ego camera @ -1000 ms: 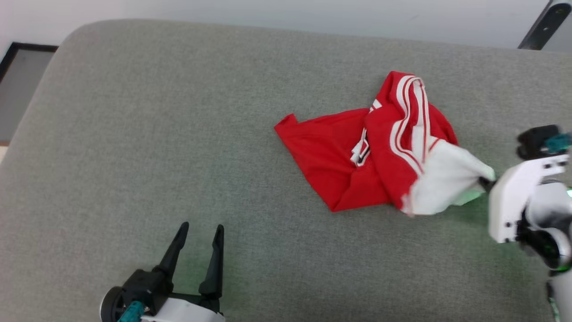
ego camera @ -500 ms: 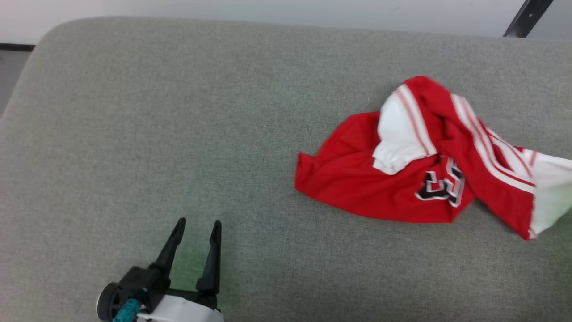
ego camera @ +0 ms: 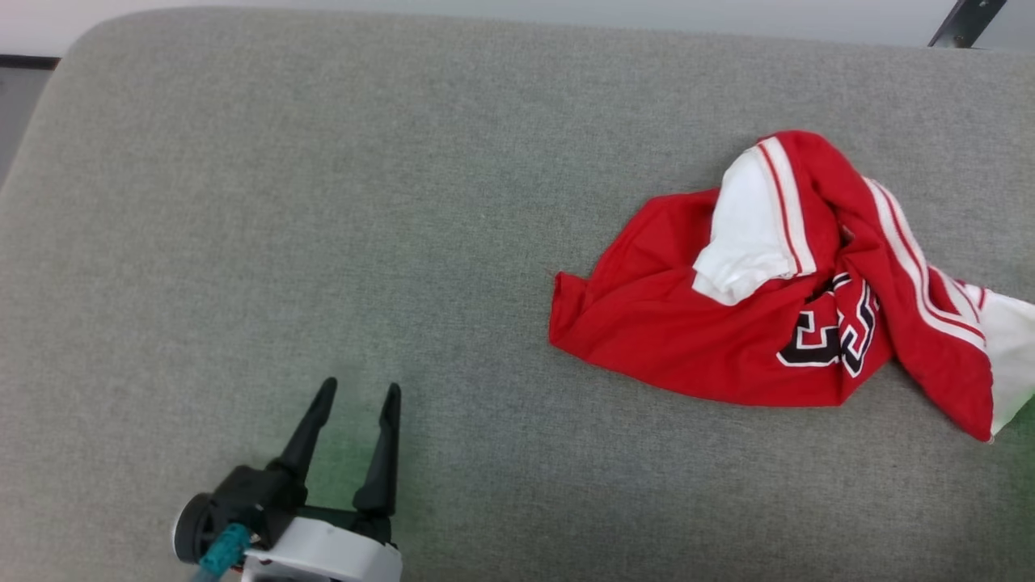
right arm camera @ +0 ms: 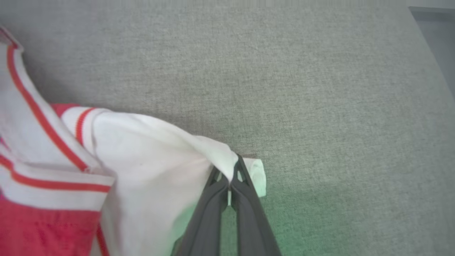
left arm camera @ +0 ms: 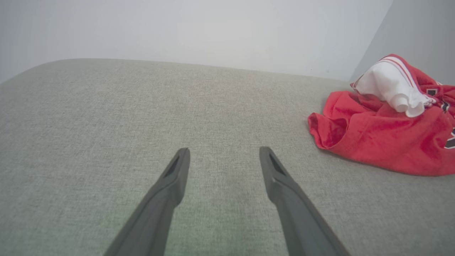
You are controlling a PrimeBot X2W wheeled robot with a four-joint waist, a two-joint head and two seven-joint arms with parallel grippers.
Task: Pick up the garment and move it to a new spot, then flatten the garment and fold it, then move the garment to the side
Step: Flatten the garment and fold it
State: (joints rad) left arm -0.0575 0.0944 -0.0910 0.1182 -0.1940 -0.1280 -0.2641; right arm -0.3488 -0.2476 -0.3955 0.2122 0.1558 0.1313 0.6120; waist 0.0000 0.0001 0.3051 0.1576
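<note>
On the right part of the grey cushioned surface (ego camera: 323, 202) lies the garment (ego camera: 671, 339), a red jersey, in a crumpled heap. One white sleeve (ego camera: 748, 242) with red stripes along its seam is folded over the red body. Just beside it, black numbers (ego camera: 833, 331) with a white outline show on the chest, partly hidden in a fold. The second white sleeve (right arm camera: 153, 160) is drawn out to a point toward the right edge of the head view. The right gripper (right arm camera: 230, 174) has its two dark fingers pressed together on the end of this sleeve, and a small bit of white cloth sticks out past the fingertips. A shadow lies on the surface along the far edge of the stretched sleeve.

The left gripper (ego camera: 360, 386) is at the lower left of the head view, well apart from the jersey. Its fingers are spread and point away from the robot, with bare grey fabric between them. I cannot tell if they touch the surface. A faint green tint (ego camera: 348, 469) falls on the fabric near each gripper.
</note>
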